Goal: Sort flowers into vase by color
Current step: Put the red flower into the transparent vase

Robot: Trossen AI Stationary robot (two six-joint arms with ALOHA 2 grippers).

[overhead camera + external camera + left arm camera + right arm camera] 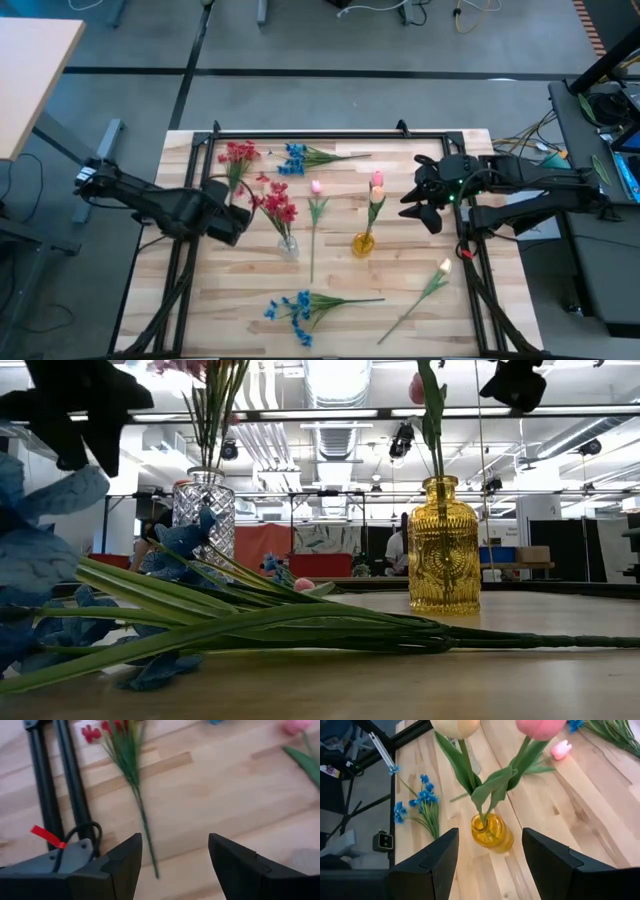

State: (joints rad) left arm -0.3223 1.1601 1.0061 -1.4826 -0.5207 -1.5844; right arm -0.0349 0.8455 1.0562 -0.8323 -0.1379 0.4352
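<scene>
A clear vase (pixel 287 246) holds a red spray (pixel 278 206). A yellow vase (pixel 363 243) holds a pink tulip (pixel 540 726) and a cream tulip (pixel 455 726). Lying flat on the table are another red spray (pixel 238 155), a blue spray (pixel 296 159) at the far side, a pink tulip (pixel 316 187), a blue spray (pixel 295 306) at the near side and a cream tulip (pixel 444 266). My left gripper (pixel 236 216) is open, left of the clear vase, above the lying red spray's stem (pixel 145 827). My right gripper (pixel 424 203) hovers open, right of the yellow vase (pixel 492 834).
A black frame (pixel 300 135) runs along the table's far edge and down both sides. The near blue spray (pixel 200 622) lies across the front of the low view. Bare wood shows between the yellow vase and the right rail, and at the near left corner.
</scene>
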